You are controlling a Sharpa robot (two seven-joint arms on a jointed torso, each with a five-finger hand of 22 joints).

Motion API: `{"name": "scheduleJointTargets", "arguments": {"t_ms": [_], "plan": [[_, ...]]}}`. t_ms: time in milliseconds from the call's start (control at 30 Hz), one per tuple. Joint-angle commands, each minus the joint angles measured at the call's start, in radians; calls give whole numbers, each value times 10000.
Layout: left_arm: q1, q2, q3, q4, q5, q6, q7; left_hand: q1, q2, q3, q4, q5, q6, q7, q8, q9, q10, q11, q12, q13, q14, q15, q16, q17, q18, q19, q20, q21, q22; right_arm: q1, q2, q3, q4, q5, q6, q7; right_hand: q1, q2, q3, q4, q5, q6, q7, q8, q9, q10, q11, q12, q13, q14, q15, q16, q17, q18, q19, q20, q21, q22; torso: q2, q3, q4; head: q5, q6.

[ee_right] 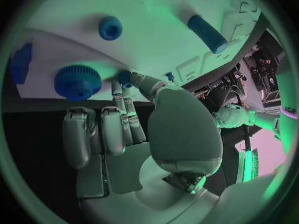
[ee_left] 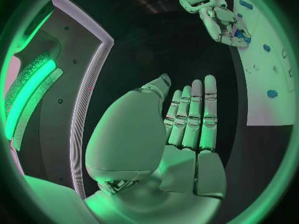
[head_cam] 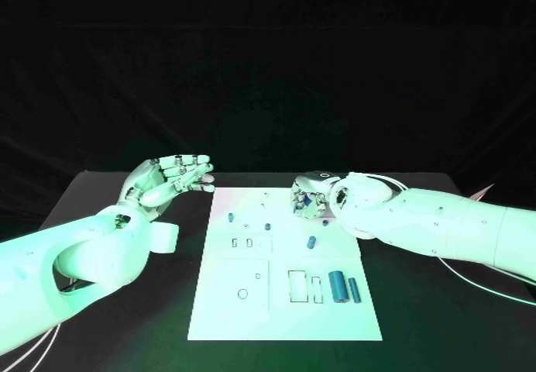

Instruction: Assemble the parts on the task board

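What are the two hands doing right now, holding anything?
Left hand: open, raised beside the board, holding nothing.
Right hand: over the board's far end, fingertips at a small blue part; whether it grips it cannot be told.

Smooth white arm (head_cam: 447, 225) shells, thin cables beneath, ending in silver segmented hands.

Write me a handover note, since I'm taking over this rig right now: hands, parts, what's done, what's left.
Left hand: raised off the board's far left corner, fingers together, holding nothing.
Right hand: over the far right of the task board, fingertips at a small blue part; whether it grips it is unclear.
Parts: two long blue cylinders lie near the board's right edge, smaller blue pieces sit mid-board.
Done: cannot tell. Left: several slots look unfilled, loose parts remain to place.
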Motion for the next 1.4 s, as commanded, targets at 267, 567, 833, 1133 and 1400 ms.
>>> {"name": "scheduleJointTargets", "arguments": {"t_ms": [267,567,833,1133,1400], "plan": [[18,-6,10,-7,-49,232,3,-70,-72,57,-12,-45,-54,48,38,18,-56,10,-7,0,-51,-4,96,41,164,-88,-24,67,34,-25,-16,-1,50,-499,-1109,-196,560,414,402,-570,80,299,-115,411,488,596,-266,209,384,424,-206,-19,-164,-361,678,-189,659,1870,35,-20,34,-35,71],[18,-20,10,-26,-49,236,4,-72,-72,67,-21,-46,-68,54,33,20,-70,13,-12,-1,-49,-6,124,68,167,-103,-24,104,56,30,-40,63,500,-634,-1963,-330,535,396,440,-637,74,315,-110,460,576,639,-267,213,450,431,-208,3,-142,-387,740,-196,728,1995,21,-38,37,-57,254],[18,12,10,-33,-49,266,5,-72,-72,67,-21,-46,-68,54,33,20,-70,13,-12,-1,-49,-6,124,68,167,-103,-24,104,56,82,432,97,169,-736,-2322,-539,510,387,440,-641,71,316,-108,470,597,642,-267,210,465,434,-207,10,-136,-393,752,-197,742,2020,40,-46,109,-80,346],[19,56,10,-30,-49,290,15,-70,-71,76,-30,-47,-77,56,30,21,-78,15,-15,-2,-57,-5,139,85,167,-117,-24,130,72,82,1019,113,-458,-746,-2589,-514,510,387,440,-641,71,316,-108,470,597,642,-267,210,465,434,-207,10,-136,-393,752,-197,742,2020,58,-73,166,-82,381],[24,113,10,-35,-49,314,12,-70,-71,76,-30,-47,-77,56,30,21,-78,15,-15,-2,-57,-5,139,85,167,-117,-24,130,72,8,1437,116,-882,-737,-2568,-441,462,379,452,-646,72,286,-98,470,632,616,-257,183,487,437,-202,19,-135,-394,754,-195,747,2029,83,-112,274,-113,323]]}}
